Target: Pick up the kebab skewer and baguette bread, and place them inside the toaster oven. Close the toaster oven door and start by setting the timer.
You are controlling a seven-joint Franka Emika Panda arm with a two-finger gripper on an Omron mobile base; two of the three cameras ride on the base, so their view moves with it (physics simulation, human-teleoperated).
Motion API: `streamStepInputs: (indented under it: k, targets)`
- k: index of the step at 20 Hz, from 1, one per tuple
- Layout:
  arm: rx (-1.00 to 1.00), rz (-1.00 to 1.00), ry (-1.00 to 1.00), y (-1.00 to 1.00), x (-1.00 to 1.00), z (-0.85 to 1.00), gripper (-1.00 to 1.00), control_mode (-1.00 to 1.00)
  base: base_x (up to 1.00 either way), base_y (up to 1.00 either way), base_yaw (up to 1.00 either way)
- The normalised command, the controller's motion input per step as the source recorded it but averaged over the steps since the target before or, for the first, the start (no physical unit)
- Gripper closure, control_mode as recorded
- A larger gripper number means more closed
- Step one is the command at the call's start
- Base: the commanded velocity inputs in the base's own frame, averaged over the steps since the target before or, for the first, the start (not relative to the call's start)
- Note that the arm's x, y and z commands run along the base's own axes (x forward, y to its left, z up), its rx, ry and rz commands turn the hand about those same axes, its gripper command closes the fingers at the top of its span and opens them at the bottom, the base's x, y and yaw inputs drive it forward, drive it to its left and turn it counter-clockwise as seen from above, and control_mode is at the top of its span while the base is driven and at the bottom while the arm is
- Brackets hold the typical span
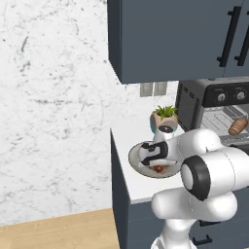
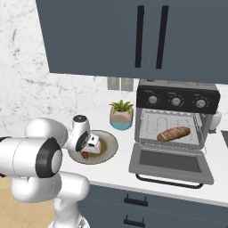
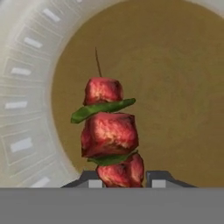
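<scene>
The kebab skewer (image 3: 109,131), red meat chunks with green slices between them, lies on a round plate (image 3: 175,87) with a brown middle. My gripper (image 3: 124,183) is down over the plate (image 2: 109,142), its fingertips pressed against both sides of the skewer's nearest chunk. One end of the skewer (image 2: 84,155) peeks out under the hand. The baguette bread (image 2: 173,133) lies on the wire rack inside the toaster oven (image 2: 178,95). The toaster oven door (image 2: 171,162) hangs open, flat toward the counter's front edge.
A small potted plant (image 2: 121,115) stands behind the plate, left of the oven. Dark blue wall cabinets (image 2: 133,35) hang above. Three knobs (image 2: 176,101) line the oven's top panel. The counter's left end (image 1: 116,160) is close beside the plate.
</scene>
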Motion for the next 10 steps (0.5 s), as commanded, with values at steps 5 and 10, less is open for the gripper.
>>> streamStepInputs:
  k: [5, 10]
  targets:
    - [0.0, -0.01, 0.0, 0.01, -0.14, 0.07, 1.0, -1.0, 0.0, 0.0, 0.0]
    - [0.0, -0.12, -0.01, -0.15, -0.16, 0.65, 1.0, -1.0, 0.0, 0.0, 0.0]
